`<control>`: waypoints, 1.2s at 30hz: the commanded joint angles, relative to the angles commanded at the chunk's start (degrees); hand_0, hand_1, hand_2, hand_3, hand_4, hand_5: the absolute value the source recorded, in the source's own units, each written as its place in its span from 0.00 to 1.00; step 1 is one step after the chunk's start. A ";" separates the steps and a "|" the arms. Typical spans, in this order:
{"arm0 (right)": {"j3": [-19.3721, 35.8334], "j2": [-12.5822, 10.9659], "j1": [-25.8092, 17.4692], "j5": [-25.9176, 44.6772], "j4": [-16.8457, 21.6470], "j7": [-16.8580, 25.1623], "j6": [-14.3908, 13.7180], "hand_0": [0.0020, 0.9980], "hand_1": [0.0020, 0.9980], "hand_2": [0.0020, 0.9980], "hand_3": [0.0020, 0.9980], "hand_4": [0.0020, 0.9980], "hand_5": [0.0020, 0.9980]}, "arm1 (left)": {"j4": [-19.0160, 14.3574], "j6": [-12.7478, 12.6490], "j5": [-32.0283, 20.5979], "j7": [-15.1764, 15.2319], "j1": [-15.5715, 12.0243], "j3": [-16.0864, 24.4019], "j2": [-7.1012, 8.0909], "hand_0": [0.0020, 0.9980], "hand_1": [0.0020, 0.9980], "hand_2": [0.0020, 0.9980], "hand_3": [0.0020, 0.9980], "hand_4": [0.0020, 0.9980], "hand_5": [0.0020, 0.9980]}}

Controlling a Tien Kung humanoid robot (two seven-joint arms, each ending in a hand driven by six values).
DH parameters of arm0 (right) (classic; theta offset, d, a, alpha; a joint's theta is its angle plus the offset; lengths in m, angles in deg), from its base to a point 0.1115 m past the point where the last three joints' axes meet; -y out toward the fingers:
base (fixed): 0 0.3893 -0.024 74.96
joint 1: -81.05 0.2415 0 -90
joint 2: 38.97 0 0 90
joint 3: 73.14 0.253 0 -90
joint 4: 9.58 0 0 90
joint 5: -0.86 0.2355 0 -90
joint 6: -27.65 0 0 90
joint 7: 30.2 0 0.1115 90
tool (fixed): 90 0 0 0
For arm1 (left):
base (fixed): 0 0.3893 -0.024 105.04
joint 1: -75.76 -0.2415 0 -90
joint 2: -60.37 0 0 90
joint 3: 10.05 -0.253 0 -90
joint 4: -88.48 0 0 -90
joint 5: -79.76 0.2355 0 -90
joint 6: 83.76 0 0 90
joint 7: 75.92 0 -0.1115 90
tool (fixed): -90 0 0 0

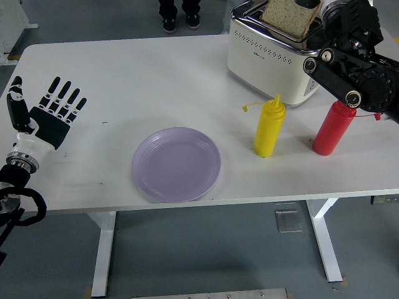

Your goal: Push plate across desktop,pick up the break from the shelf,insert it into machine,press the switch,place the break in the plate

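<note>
A slice of brown bread point(288, 17) stands tilted in the top slot of the cream toaster point(268, 56) at the table's far right. My right hand point(330, 9) is at the bread's right edge, above the toaster, with its fingers closed on the slice; the black forearm point(352, 75) runs down to the right. A lilac plate point(176, 164) lies empty near the table's front edge, in the middle. My left hand point(47, 112) is held above the table at the far left, fingers spread, holding nothing.
A yellow squeeze bottle point(269, 126) and a red squeeze bottle point(333, 128) stand in front of the toaster, the red one just under my right forearm. A person's shoes point(177, 18) show beyond the table's far edge.
</note>
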 joint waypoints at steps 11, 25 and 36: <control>-2.06 1.36 -0.02 0.90 -0.43 1.05 -0.03 0.44 0.51 0.53 0.48 0.15 0.00 | -0.15 0.05 -0.30 -0.21 -0.14 -0.05 0.01 0.83 0.76 0.71 0.70 0.80 1.00; -4.43 2.37 -0.82 3.85 -1.12 2.03 0.47 0.45 0.53 0.56 0.54 0.36 0.00 | -0.39 0.10 -0.65 -0.46 -0.11 0.17 0.03 0.83 0.76 0.71 0.69 0.80 1.00; -5.58 2.69 -1.34 6.00 -1.70 2.66 3.04 0.50 0.61 0.65 0.62 0.45 0.04 | -0.57 0.50 -2.59 -1.27 -0.18 0.78 0.05 0.83 0.76 0.71 0.69 0.80 1.00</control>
